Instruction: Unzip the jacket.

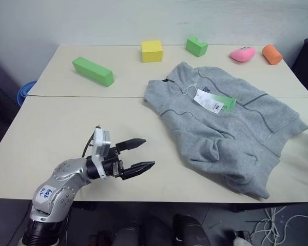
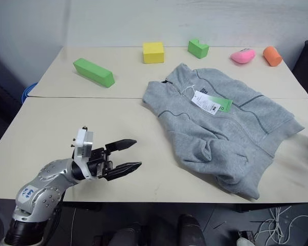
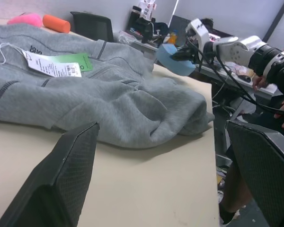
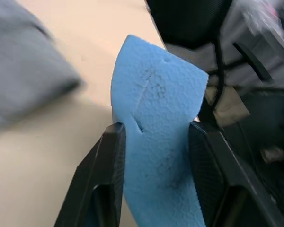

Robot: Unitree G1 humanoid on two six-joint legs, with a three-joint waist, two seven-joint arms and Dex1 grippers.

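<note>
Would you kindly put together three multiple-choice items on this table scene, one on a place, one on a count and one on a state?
1. Where does the white-and-green hang tag lie?
A. on the jacket's chest
B. on the bare table
C. on the yellow block

2. How many green foam blocks stand on the table?
A. one
B. two
C. four

3. What is the right gripper doing?
A. gripping a blue foam piece
B. pinching the jacket's collar
C. resting open on the table

Answers:
1 A: the tag rests on the grey jacket below its collar.
2 B: a long green block and a notched green block stand on the far side.
3 A: its two fingers press the blue foam piece from both sides.
</note>
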